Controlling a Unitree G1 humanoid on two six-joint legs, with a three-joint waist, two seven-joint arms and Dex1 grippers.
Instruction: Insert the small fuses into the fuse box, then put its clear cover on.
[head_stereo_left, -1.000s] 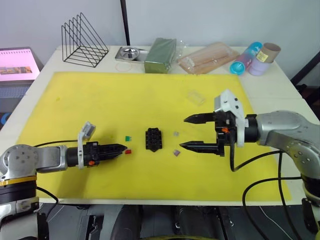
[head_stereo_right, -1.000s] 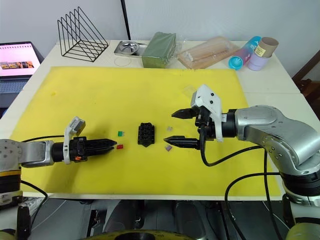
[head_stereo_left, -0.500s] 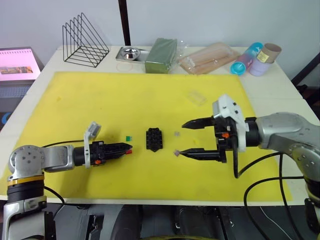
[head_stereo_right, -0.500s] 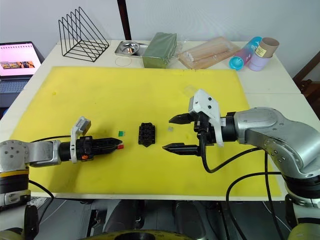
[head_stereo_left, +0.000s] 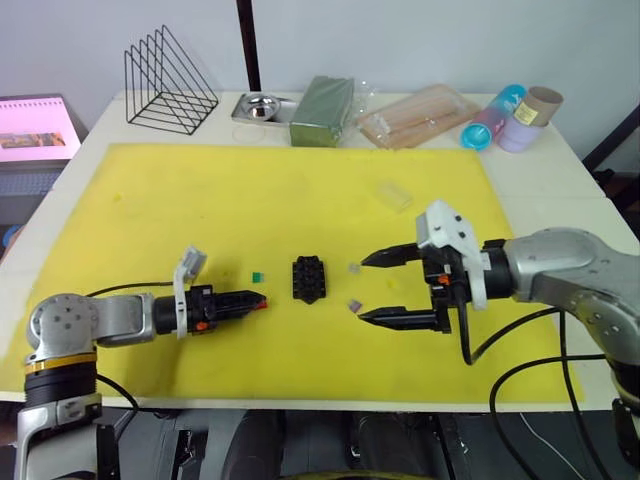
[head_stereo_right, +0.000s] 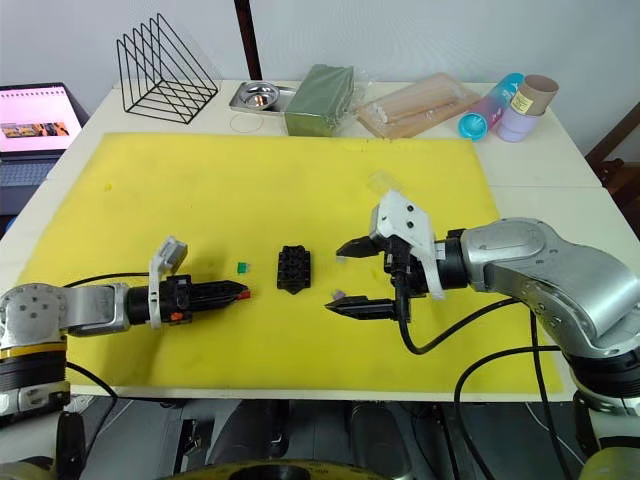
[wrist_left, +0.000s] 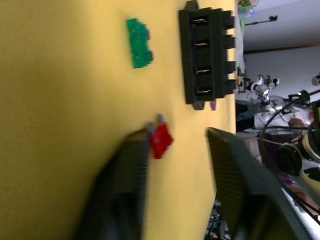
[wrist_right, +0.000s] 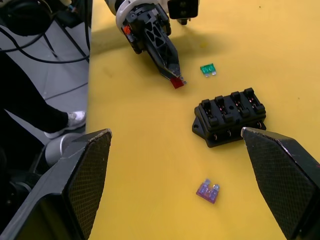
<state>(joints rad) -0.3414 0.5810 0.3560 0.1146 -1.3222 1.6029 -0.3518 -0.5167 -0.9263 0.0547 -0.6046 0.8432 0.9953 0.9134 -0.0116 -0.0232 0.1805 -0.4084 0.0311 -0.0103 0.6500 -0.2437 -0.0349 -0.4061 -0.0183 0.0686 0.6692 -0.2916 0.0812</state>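
Fuse box (head_stereo_left: 308, 278) sits mid-frame on the yellow mat (head_stereo_left: 200, 200), green fuse (head_stereo_left: 258, 274) left of it, two purple fuses (head_stereo_left: 353, 305) to its right. Left gripper (wrist_left: 175, 145) is parted, red fuse (wrist_left: 161, 140) touching one finger. Right gripper (head_stereo_left: 366, 289) is spread wide above the mat, short of the purple pair. Clear cover (head_stereo_left: 392, 195) lies upper right; wire rack (head_stereo_left: 168, 80) and steel tray (head_stereo_left: 258, 106) line the top edge.

A white table (head_stereo_left: 560, 170) holds a big yellow mat (head_stereo_left: 200, 200). Past both claws, along the table's far edge, sit a black wire rack (head_stereo_left: 168, 82), a metal dish (head_stereo_left: 258, 106), a green block (head_stereo_left: 321, 110), a clear bag of sticks (head_stereo_left: 415, 115) and some cups (head_stereo_left: 515, 118).
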